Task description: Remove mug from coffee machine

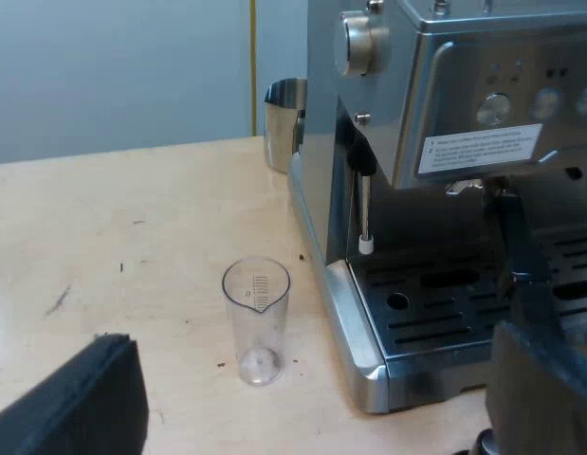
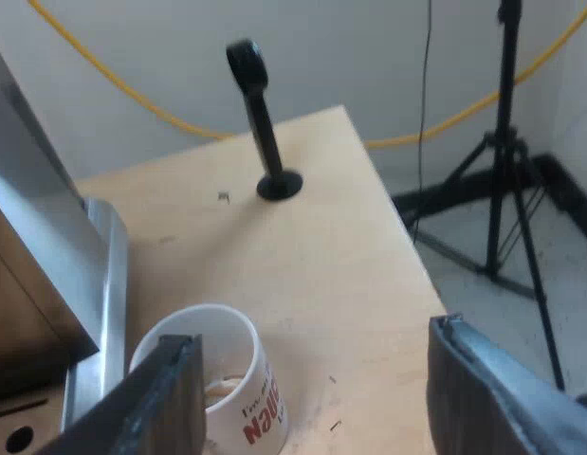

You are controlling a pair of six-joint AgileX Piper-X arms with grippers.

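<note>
A white mug [image 2: 238, 391] with red lettering stands on the wooden table [image 2: 321, 256], just beside the metal edge of the espresso machine [image 2: 46, 256]. My right gripper [image 2: 317, 338] hangs open over it; one finger [image 2: 155, 403] covers part of the mug's rim, and the other is well clear, out towards the table's edge. My left gripper [image 1: 321, 379] is open and empty near the machine's [image 1: 435, 104] drip tray [image 1: 435, 313] corner. A dark handle [image 1: 519, 251] points out from the machine's front.
A clear measuring glass [image 1: 257, 320] stands on the table close to the drip tray. A metal jug [image 1: 284, 121] sits behind the machine's side. The steam wand [image 1: 365, 204] hangs over the tray. A slim black tool on a small round base stands beyond the mug. A tripod [image 2: 506, 180] stands on the floor past the table's edge.
</note>
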